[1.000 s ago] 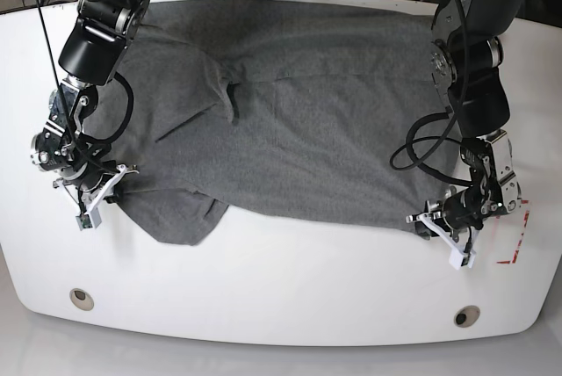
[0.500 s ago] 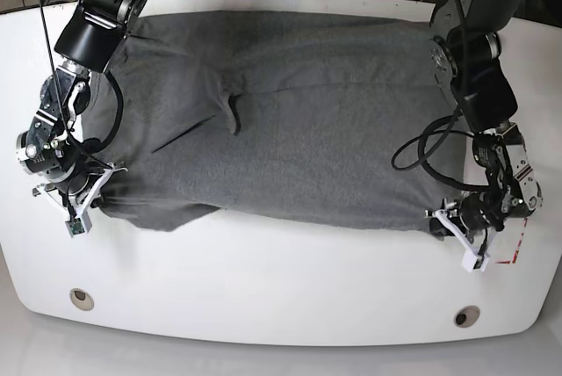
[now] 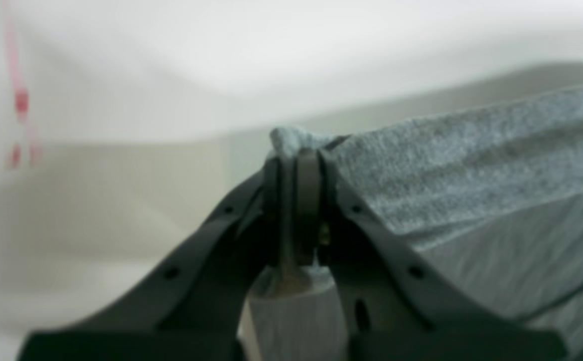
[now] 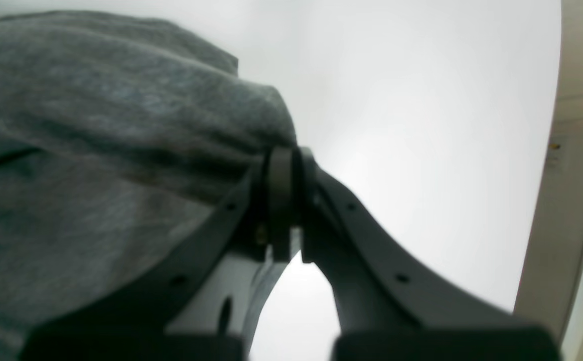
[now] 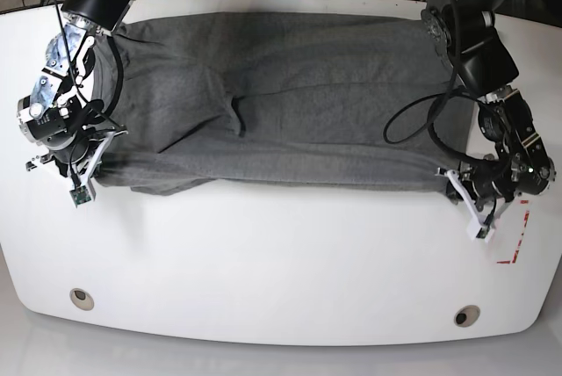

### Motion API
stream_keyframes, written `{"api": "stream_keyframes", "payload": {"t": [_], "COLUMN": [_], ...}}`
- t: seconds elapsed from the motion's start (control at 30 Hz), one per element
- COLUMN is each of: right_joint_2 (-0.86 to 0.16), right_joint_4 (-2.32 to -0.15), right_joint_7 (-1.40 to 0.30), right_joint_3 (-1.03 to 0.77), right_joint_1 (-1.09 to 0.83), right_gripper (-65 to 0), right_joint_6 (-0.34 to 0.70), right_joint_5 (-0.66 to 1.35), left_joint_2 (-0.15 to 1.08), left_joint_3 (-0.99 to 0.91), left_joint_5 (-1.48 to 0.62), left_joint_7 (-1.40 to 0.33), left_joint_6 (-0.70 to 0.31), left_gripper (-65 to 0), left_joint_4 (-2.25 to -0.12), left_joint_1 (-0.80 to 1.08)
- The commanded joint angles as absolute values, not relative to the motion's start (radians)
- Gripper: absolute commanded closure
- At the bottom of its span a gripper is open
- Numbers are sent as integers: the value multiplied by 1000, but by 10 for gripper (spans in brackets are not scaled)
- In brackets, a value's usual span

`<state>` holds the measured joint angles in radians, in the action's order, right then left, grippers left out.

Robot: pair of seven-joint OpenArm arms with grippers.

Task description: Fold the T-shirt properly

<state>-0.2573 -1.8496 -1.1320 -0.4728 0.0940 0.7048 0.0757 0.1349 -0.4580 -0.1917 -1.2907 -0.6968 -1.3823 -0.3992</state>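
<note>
The heather-grey T-shirt [image 5: 290, 104] lies spread wide across the white table [image 5: 281, 262], its near edge pulled into a nearly straight line. My left gripper [image 5: 450, 184] is at the shirt's near right corner, shut on the cloth. In the left wrist view the left gripper [image 3: 296, 165] pinches a bunched tip of the T-shirt [image 3: 472, 165]. My right gripper [image 5: 97, 172] is at the near left corner, shut on the cloth. In the right wrist view the right gripper [image 4: 284, 170] clamps the T-shirt [image 4: 96, 125] edge. A crease runs through the shirt's middle left.
Red tape marks [image 5: 514, 240] lie on the table just right of the left gripper. Two round holes [image 5: 81, 298] [image 5: 466, 315] sit near the table's front edge. Cables lie behind the far edge.
Both grippers moved outward and toward the far side, holding the shirt. The near edge drew taut and straight, and the drooping flap at the front left pulled in.
</note>
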Motion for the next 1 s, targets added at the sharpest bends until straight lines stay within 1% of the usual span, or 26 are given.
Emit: {"api": "stream_keyframes", "payload": {"t": [0.0, 0.17, 0.23, 0.37, 0.53, 0.73, 0.97], "right_joint_2": [-275, -271, -257, -222, -213, -203, -159], "right_joint_4": [-1917, -1969, -1971, -1974, -1974, -1980, -1992], "right_joint_7": [-1132, -1150, -1150, -1155, -1155, -1155, -1152], "right_joint_3": [-478, -479, -486, -564, -599, -601, -601], "right_joint_1": [74, -1, -21, -54, -105, -165, -197], "right_gripper": [-14, -14, -14, -14, -14, -14, -19], "right_joint_6": [698, 698, 698, 698, 698, 698, 698], "right_joint_5": [71, 77, 77, 77, 77, 77, 77], "left_joint_2": [147, 148, 148, 151, 179, 189, 193], "left_joint_3": [-463, -466, -470, -470, -467, -467, -463], "left_joint_5": [-188, -188, -188, -185, -185, -185, -185], "left_joint_7": [-1319, -1396, -1396, -1396, -1396, -1396, -1396], "left_joint_6": [-698, -698, -698, -698, -698, -698, -698], "left_gripper": [-7, -7, -7, -8, -8, -10, -11], "left_joint_4": [-1454, -1558, -1587, -1658, -1738, -1773, -1776], "left_joint_1": [-392, -312, -283, -206, -108, -27, 39]}}
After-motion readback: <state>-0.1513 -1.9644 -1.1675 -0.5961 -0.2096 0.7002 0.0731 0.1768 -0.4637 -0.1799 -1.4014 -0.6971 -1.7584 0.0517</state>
